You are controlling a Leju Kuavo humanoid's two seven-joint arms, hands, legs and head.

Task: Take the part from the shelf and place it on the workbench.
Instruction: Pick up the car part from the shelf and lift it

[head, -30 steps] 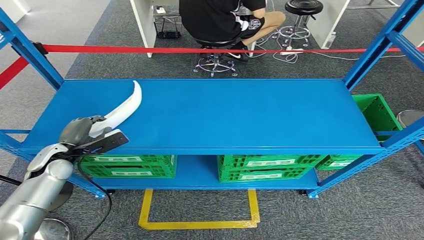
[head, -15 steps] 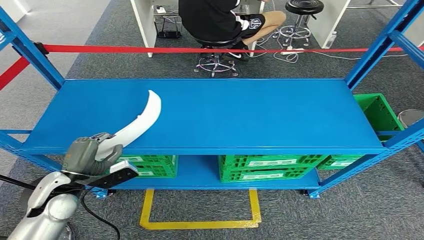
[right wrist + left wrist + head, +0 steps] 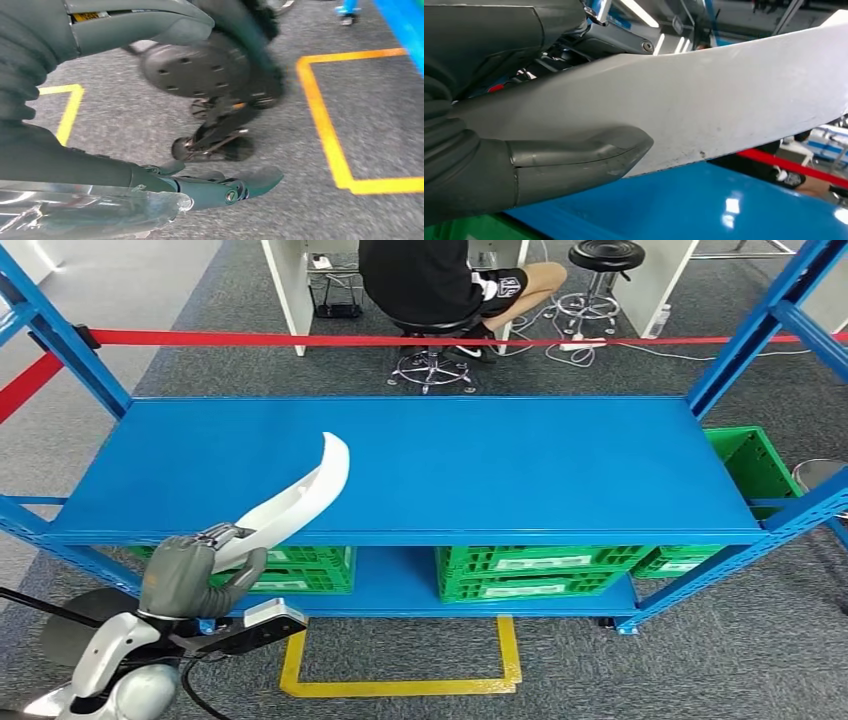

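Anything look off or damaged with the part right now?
Nothing stands out. The left hand holds the curved white part by one end, its tip raised over the blue shelf. The left wrist view shows only small scuff specks on the part, no cracks.

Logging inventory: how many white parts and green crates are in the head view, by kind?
White part: 1, gripped by the left hand
Green crates: 6 (under the shelf, right of it)
Total: 7
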